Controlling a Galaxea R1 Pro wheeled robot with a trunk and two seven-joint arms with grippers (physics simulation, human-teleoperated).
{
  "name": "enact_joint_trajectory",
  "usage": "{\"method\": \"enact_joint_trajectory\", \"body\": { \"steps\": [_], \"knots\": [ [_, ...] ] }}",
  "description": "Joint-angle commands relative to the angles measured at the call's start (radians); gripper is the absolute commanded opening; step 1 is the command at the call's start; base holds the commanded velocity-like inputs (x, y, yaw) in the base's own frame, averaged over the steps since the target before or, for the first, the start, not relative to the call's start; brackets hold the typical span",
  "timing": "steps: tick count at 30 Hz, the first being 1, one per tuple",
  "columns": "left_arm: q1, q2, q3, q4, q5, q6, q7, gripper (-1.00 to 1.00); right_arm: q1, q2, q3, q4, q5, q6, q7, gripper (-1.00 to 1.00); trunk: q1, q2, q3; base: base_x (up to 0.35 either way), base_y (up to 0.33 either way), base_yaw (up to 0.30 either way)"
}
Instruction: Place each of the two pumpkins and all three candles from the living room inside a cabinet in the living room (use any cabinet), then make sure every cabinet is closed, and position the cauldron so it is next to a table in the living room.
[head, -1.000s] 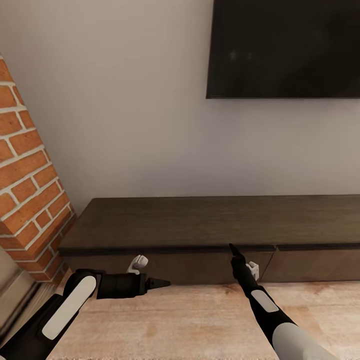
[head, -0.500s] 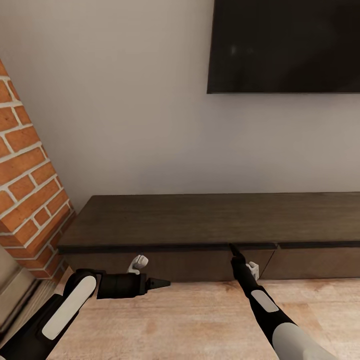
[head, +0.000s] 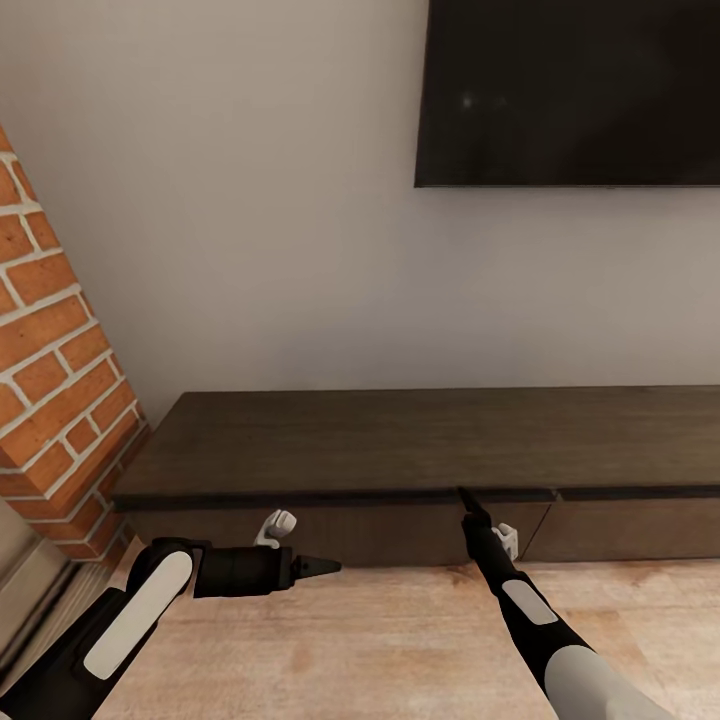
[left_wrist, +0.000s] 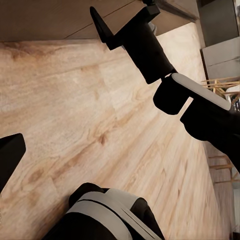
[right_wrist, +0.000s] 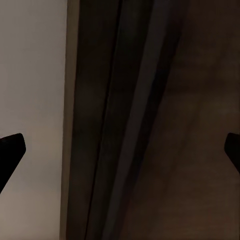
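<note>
The cabinet is a long, low, dark brown unit along the wall, and its drawer fronts look closed. My right gripper points up at the seam under the cabinet top, near the gap between two drawer fronts. In the right wrist view the right gripper is open, close to the cabinet front, with nothing between its fingers. My left gripper hovers over the floor in front of the cabinet, pointing right, open and empty. The pumpkins, candles, cauldron and table are out of view.
A black TV hangs on the white wall above the cabinet. A red brick pillar stands at the cabinet's left end. Light wood floor spreads in front. Grey cupboards and wooden chair legs lie far behind.
The whole head picture has shifted slightly, so the camera moved a little. Both arms keep the same pose and both grippers stay open.
</note>
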Motion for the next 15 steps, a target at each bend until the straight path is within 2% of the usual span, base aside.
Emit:
{"method": "enact_joint_trajectory", "body": {
  "steps": [1,8,15],
  "knots": [
    [-0.001,0.001,-0.001,0.0,-0.006,0.001,-0.007,1.0,-0.001,0.0,-0.001,0.001,-0.01,0.005,0.004,1.0,0.0,0.0,-0.001,0.011,0.0,0.0],
    [-0.001,0.001,-0.001,0.0,-0.006,0.001,-0.007,1.0,-0.001,0.0,-0.001,0.001,-0.01,0.005,0.004,1.0,0.0,0.0,-0.001,0.009,0.0,0.0],
    [-0.001,0.001,-0.002,0.0,-0.006,0.001,-0.007,1.0,-0.001,0.0,-0.001,0.002,-0.009,0.005,0.004,1.0,0.0,0.0,-0.001,0.078,0.0,0.0]
  ]
}}
